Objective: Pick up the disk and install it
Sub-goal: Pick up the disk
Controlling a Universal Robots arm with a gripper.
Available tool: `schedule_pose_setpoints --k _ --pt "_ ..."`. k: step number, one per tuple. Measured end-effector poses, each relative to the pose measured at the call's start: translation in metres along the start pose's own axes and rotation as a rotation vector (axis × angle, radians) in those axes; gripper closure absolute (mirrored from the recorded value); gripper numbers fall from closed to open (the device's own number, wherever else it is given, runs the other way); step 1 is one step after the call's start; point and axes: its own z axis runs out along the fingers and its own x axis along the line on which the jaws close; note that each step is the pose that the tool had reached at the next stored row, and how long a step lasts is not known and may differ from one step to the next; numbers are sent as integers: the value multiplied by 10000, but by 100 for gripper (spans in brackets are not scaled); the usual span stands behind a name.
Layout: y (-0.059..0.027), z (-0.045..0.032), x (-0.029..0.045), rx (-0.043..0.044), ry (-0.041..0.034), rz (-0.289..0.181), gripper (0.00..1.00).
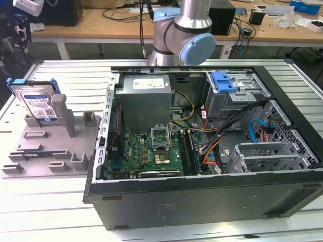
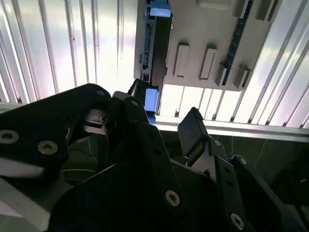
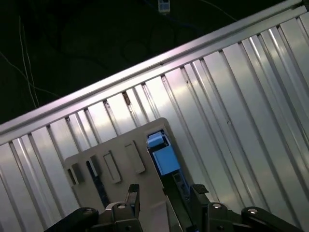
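Jaws: the gripper (image 2: 165,104) (image 3: 165,188) has its jaws part open and released. They grasp nothing and touch nothing.
Fingers: two black fingers (image 2: 193,130) show in both wrist views, with daylight between them.
Nearest thing: in the first wrist view the disk (image 3: 166,162) lines up with the gap between the jaws, but lies clear of them.
Disk position: at the exterior view's left the disk (image 1: 36,101) leans tilted on edge in a slot of the grey fixture plate (image 1: 45,146), label face showing, blue carrier around it. In the second wrist view it is seen edge-on (image 2: 159,53).
Beside the disk: a grey upright post (image 1: 58,108) of the fixture stands just beside it, on the exterior view's right.
Fixture plate: lies flat on the ribbed metal counter (image 1: 65,70), with small raised blocks on its surface (image 2: 203,29) (image 3: 118,145).
Computer case: the open case (image 1: 202,201) sits just beside the plate, toward the exterior view's right. Its near wall stands between the plate and the case interior.
Inside the case: grey power-supply box (image 1: 146,98), green motherboard (image 1: 151,151), then a blue tab piece (image 1: 224,80) on the drive cage.
Arm: the arm's joint (image 1: 184,30) stands behind the case.
Count: one disk, one fixture plate, one case, one power-supply box, one blue tab piece, one arm, two fingers.
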Motion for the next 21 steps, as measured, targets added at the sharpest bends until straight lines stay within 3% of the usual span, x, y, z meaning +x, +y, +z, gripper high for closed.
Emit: schedule_pose_setpoints --k 6,12,21 --pt "0 0 0 34 36 -989 46" --pt "8 0 2 45 40 -1124 46" --pt "8 2 2 112 108 -2978 46"
